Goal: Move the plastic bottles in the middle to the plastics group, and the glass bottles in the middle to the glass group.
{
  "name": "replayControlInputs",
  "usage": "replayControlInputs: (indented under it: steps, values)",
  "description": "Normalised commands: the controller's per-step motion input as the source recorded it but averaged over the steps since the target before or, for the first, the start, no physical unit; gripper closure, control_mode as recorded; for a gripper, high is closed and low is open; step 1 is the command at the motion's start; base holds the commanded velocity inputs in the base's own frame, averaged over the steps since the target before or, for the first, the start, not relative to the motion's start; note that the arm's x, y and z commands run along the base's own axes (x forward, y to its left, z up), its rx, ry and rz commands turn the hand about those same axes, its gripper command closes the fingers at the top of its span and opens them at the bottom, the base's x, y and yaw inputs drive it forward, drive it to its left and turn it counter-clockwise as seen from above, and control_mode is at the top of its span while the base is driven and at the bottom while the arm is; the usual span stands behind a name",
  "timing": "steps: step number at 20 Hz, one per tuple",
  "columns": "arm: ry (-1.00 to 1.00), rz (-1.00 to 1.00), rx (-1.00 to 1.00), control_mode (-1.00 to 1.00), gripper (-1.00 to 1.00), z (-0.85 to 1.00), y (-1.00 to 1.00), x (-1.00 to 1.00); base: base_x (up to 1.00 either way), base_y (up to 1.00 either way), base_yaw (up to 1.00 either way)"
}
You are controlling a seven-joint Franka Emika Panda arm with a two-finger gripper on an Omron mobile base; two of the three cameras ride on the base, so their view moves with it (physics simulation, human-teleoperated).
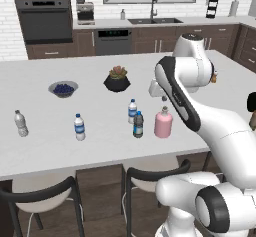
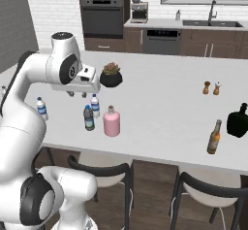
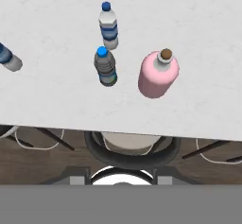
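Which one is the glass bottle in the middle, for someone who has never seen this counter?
Start at the long white counter and find the black plant pot near its centre. In front of it stand three bottles close together. The glass bottle is the squat pink one, wider than the clear bottle and the dark bottle.

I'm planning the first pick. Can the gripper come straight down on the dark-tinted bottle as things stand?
Not yet: the gripper must first move over above the dark-tinted bottle, which stands upright with clear gaps to the clear bottle and pink bottle.
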Motion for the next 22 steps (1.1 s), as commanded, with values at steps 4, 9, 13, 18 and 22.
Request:
replayControlInputs:
  steps: [4,9,13,18,22]
  values:
    - [-0.03,0.00,0.00,-1.00,-1.00,-0.05,-0.04,-0.06,0.00,0.00,0.00]
    - [0.04,-0.02,-0.01,-1.00,-1.00,-0.36,-0.27,-0.02,0.00,0.00,0.00]
    - [0.00,-0.18,-0.03,-1.00,-1.00,-0.39,-0.43,0.03,0.00,0.00,0.00]
    - [0.00,-0.20,-0.03,-1.00,-1.00,-0.37,-0.19,0.42,0.00,0.00,0.00]
    - [0.00,-0.13,0.00,-1.00,-1.00,-0.39,-0.03,0.52,0.00,0.00,0.00]
